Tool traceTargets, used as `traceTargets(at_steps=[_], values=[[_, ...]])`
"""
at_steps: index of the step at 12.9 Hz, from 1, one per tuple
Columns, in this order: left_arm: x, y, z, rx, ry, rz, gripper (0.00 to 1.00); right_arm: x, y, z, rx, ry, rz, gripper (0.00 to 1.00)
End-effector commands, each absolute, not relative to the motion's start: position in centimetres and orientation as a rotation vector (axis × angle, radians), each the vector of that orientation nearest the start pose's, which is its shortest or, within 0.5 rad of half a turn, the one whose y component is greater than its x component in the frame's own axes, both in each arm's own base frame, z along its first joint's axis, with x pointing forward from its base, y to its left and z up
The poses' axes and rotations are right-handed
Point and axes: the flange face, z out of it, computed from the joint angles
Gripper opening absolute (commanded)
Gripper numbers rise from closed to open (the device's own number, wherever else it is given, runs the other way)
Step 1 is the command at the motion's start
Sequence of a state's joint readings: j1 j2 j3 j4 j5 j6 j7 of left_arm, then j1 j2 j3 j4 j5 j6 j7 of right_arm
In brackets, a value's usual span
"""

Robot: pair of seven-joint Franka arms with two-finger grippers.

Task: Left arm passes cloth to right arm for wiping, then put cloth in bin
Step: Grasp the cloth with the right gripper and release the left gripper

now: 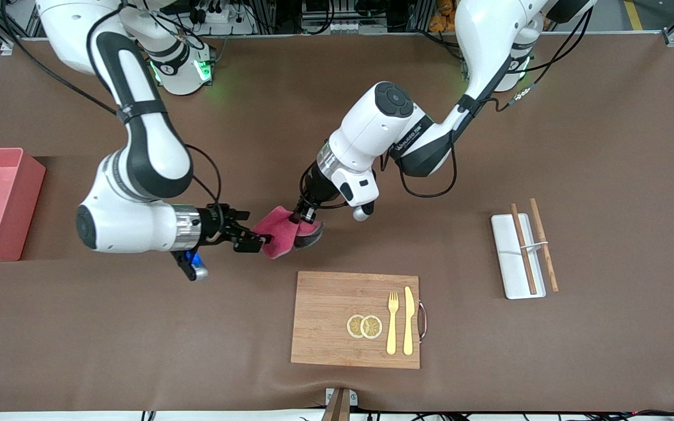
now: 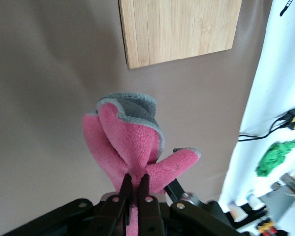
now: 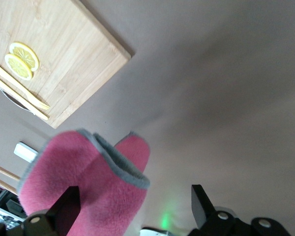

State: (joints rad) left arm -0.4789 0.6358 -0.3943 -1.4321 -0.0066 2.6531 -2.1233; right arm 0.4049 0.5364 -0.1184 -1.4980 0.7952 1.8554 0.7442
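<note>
The magenta-red cloth (image 1: 281, 235) with a grey side hangs bunched in the air, over the table just past the cutting board's far edge. My left gripper (image 1: 308, 221) is shut on it from above; in the left wrist view the cloth (image 2: 128, 142) is pinched between the closed fingers of the left gripper (image 2: 134, 186). My right gripper (image 1: 257, 229) is open and tilted, with its fingers on either side of the cloth's edge. In the right wrist view the cloth (image 3: 88, 187) fills part of the gap of the right gripper (image 3: 133, 192). The pink bin (image 1: 30, 199) stands empty at the right arm's end of the table.
A wooden cutting board (image 1: 354, 318) with two lemon slices (image 1: 364, 326), a fork (image 1: 392, 321) and a knife (image 1: 408, 320) lies nearer the front camera. A white tray (image 1: 509, 275) with chopsticks (image 1: 523, 248) lies toward the left arm's end.
</note>
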Motion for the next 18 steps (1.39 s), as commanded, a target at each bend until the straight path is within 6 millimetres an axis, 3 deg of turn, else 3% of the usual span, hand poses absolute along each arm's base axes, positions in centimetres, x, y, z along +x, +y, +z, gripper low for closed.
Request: traceTargets(at_steps=[1,2,3,10,11,12,13,14,15,17,18], values=[[54.7,-53.9,41.7,1.838,1.635,-0.23,0.0,64.3,27.2,36.9,-2.349,0.968,0.652,1.0],[54.8,-53.9,41.8,1.83,1.64,-0.231,0.0,64.1,27.5,37.0,-2.356,0.95,0.65,0.55],[54.8,-53.8,42.0,1.827,1.642,-0.232,0.0,64.2,27.3,36.9,-2.358,0.941,0.651,0.01],[55.0,-53.5,42.6,1.819,1.642,-0.226,0.0,64.2,27.1,36.9,-2.375,0.885,0.632,0.0],[55.1,-53.2,43.1,1.821,1.643,-0.22,0.2,64.2,27.1,36.8,-2.389,0.851,0.62,0.0],[55.1,-53.0,43.5,1.834,1.648,-0.217,0.27,64.1,26.9,36.4,-2.407,0.814,0.613,0.0],[55.1,-52.7,43.8,1.857,1.658,-0.212,0.51,64.1,26.3,35.9,-2.436,0.759,0.6,0.0],[55.7,-51.7,44.9,1.861,1.662,-0.195,0.87,63.9,25.4,35.3,-2.51,0.697,0.599,0.0],[55.7,-51.1,46.1,1.876,1.66,-0.177,1.0,63.6,24.6,34.4,-2.602,0.623,0.602,0.0],[55.6,-49.6,47.4,2.007,1.626,-0.12,1.0,62.7,23.0,31.8,-2.763,0.491,0.597,0.0],[56.1,-47.9,48.8,2.055,1.615,-0.095,1.0,62.2,22.0,30.0,-2.849,0.397,0.609,0.0]])
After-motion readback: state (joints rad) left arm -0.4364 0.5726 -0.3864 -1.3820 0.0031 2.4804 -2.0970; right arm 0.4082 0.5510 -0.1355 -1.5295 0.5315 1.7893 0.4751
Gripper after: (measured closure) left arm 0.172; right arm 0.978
